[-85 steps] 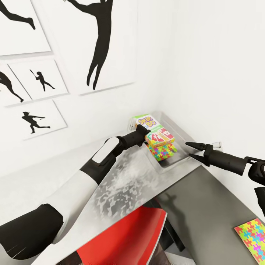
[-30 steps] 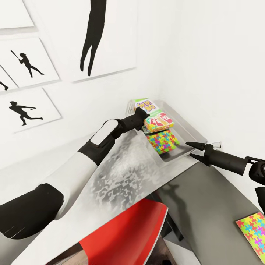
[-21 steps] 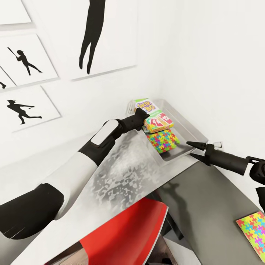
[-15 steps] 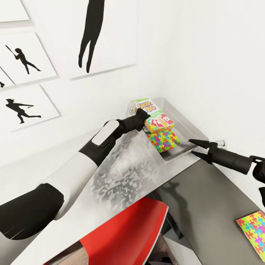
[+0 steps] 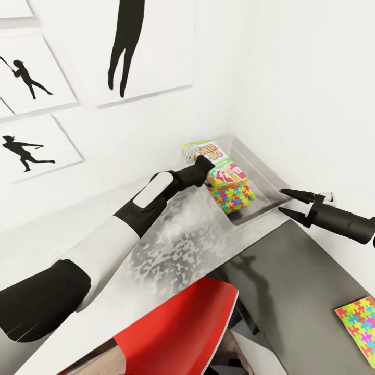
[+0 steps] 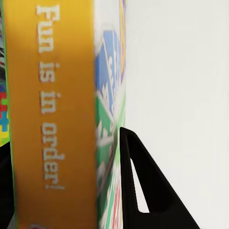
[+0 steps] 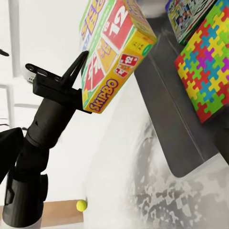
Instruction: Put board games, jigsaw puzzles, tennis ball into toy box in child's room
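My left gripper (image 5: 207, 165) is shut on the SKIP-BO board game (image 5: 223, 173), holding it over the far left end of the grey toy box (image 5: 259, 174) at the table's (image 5: 172, 245) corner. One black finger (image 6: 137, 191) presses the game's face beside its orange edge (image 6: 52, 119). A jigsaw puzzle (image 5: 233, 198) sits in the toy box below it, and a second printed box (image 7: 187, 16) shows further in. My right gripper (image 5: 281, 200) hangs open just off the toy box's near corner. Another jigsaw puzzle (image 5: 359, 328) lies on the dark grey unit. The tennis ball (image 7: 81, 205) rests far off on a tan surface.
White walls close the corner right behind the toy box. Black silhouette pictures (image 5: 140, 47) hang on the left wall. A red chair back (image 5: 177, 333) stands against the table's near edge, below my left arm.
My right gripper has drawn back to the right, off the toy box's edge. The left gripper still holds the SKIP-BO game over the toy box. The head view has shifted slightly.
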{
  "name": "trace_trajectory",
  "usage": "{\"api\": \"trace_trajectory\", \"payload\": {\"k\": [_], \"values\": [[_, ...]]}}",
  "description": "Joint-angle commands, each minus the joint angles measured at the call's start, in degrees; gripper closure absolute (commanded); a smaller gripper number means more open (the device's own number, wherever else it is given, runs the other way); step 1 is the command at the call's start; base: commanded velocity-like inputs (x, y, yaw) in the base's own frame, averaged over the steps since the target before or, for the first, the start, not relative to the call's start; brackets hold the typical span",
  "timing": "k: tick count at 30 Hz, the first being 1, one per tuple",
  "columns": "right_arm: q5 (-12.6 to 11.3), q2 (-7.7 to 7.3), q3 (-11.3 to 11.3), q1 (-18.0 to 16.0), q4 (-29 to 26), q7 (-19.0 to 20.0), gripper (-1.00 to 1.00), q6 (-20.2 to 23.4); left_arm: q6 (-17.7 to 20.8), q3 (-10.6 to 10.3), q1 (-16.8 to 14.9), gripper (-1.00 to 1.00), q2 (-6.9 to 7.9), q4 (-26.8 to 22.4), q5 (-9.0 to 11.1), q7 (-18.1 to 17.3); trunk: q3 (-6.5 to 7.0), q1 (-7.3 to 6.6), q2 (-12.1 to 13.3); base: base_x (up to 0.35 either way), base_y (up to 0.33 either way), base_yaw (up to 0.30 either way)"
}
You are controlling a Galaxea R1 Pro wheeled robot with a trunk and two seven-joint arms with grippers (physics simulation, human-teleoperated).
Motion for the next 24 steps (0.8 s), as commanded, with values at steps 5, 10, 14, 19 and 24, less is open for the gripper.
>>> {"api": "trace_trajectory", "payload": {"k": [5, 10, 14, 19, 24], "values": [[-0.6, 0.02, 0.1, 0.0, 0.0, -0.6, -1.0, 0.2, 0.0, -0.1, 0.0, 1.0, 0.0, -0.3, 0.5, 0.4, -0.55, 0.03, -0.1, 0.0, 0.0, 0.0], [-0.6, 0.02, 0.3, 0.0, 0.0, -0.6, -1.0, 0.2, 0.0, -0.1, 0.0, 1.0, 0.0, -0.4, 0.5, 0.4, -1.01, 0.03, -0.1, 0.0, 0.0, 0.0], [-0.6, 0.02, 0.4, 0.0, 0.0, -0.6, -1.0, 0.2, -0.1, -1.3, 0.0, 1.0, 0.0, -2.8, 0.5, 0.4, -1.32, 0.03, -0.1, 0.0, 0.0, 0.0], [-0.6, 0.1, 0.5, 0.0, 0.0, -0.6, -1.0, 0.2, -0.1, -2.3, 0.0, 1.0, 0.0, -5.5, 0.6, 0.4, -1.4, 0.03, -0.1, 0.0, 0.0, 0.0], [-0.6, 0.11, 0.4, 0.0, 0.0, -0.6, -1.0, 0.2, -0.1, -2.4, 0.0, 1.0, 0.0, -6.7, 0.7, 0.4, -1.41, 0.03, -0.1, 0.0, 0.0, 0.0]]}}
